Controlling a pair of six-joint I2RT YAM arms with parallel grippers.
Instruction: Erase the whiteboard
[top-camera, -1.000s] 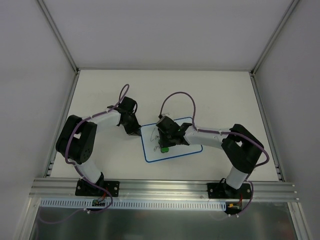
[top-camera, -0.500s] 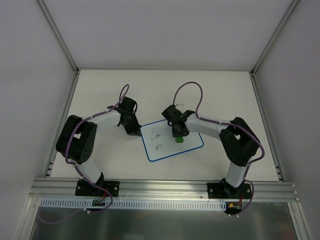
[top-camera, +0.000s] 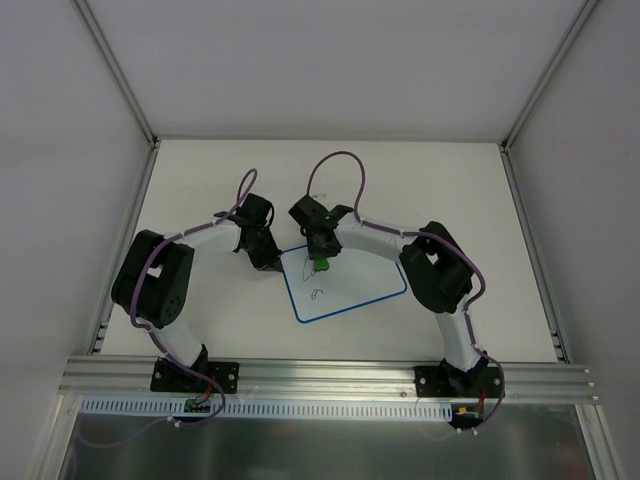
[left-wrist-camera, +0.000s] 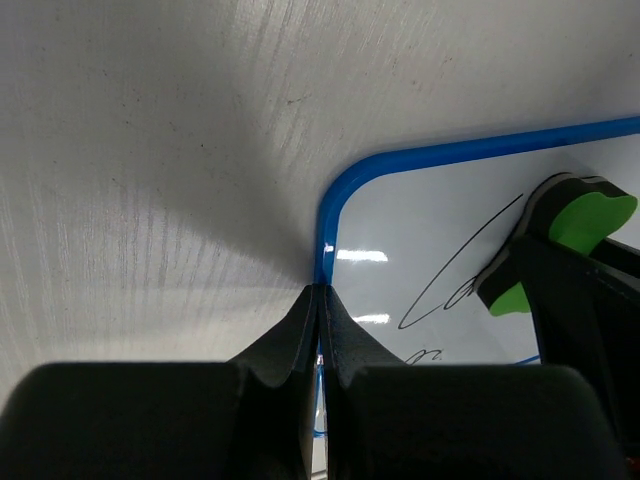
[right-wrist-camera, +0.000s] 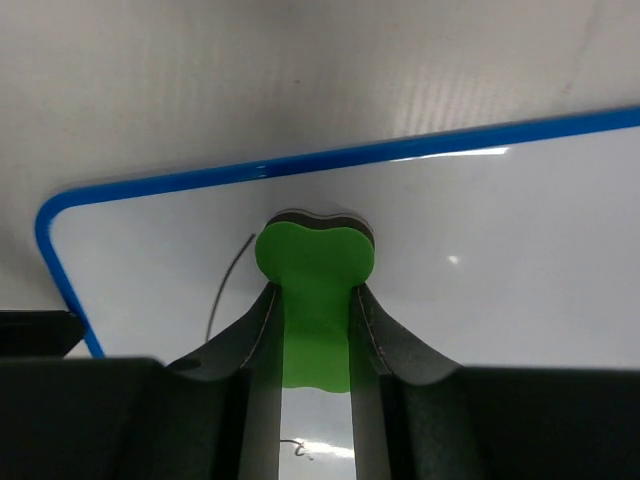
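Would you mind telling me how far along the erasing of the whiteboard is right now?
Done: the right part of the whiteboard looks clean. In hand: the right gripper clamps the green eraser, set on the board's upper left beside a dark stroke, while the left gripper, shut, rests at the blue left edge. Left: that stroke and a small scribble below it.

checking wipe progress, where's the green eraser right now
In the top view the green eraser is at the whiteboard's far-left corner area, clamped in the right claw, just right of the shut left claw at the board's left edge.
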